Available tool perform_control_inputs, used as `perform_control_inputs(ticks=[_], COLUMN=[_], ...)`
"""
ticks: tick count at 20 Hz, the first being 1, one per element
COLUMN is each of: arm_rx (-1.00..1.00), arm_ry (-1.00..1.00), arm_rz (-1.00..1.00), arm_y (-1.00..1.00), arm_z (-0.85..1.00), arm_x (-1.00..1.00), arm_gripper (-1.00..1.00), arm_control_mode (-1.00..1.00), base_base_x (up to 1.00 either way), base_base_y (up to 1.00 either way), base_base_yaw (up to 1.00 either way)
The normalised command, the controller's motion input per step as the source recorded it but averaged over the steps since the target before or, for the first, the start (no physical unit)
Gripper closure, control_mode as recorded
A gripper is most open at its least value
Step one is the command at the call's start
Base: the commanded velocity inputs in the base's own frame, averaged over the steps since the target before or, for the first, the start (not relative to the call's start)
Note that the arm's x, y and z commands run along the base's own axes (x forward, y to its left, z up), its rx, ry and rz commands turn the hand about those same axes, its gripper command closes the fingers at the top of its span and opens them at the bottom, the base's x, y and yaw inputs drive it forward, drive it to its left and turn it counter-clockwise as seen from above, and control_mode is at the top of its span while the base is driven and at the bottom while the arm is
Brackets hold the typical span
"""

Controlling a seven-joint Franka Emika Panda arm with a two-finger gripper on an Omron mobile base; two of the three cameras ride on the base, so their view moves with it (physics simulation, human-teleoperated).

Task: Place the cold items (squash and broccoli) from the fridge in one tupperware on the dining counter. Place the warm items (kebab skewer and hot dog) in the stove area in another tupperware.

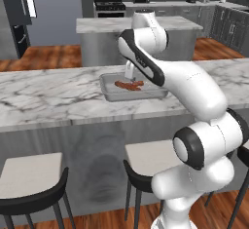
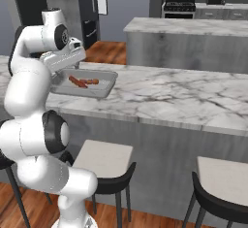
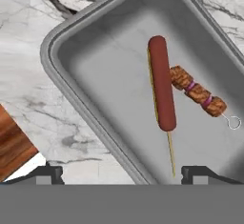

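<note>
A grey tupperware [image 3: 105, 70] sits on the marble dining counter [image 1: 44, 99]. In it lie a red hot dog [image 3: 162, 82] on a thin stick and a kebab skewer [image 3: 198, 92] with brown chunks, side by side and touching near the middle. My gripper [image 3: 121, 174] hangs just above the tupperware, open, with nothing between its fingertips [image 3: 47, 173]. From the base, the tupperware [image 1: 109, 93] [image 2: 105, 83] shows the two foods [image 1: 129, 85] [image 2: 83, 82] beneath the hand [image 1: 130, 72]. Squash and broccoli are out of view.
Stools [image 1: 29, 174] [image 1: 151, 157] [image 2: 104, 159] stand along the counter's near side. A second island [image 1: 136, 26] lies behind, with the stove [image 1: 109, 6] at the back wall. A dark fridge [image 2: 92, 4] stands at the far left.
</note>
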Motion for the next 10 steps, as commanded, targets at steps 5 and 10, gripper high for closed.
perform_control_inputs(ticks=[5,10], arm_rx=[0.09,0.11], arm_ry=[-0.04,-0.01], arm_rz=[-0.22,-0.3], arm_y=[-0.01,-0.01], arm_z=[0.17,0.09], arm_x=[-0.76,-0.76], arm_gripper=[-1.0,-1.0], arm_control_mode=[-1.0,-1.0], base_base_x=[0.0,0.0], base_base_y=[0.0,0.0], base_base_yaw=[0.0,0.0])
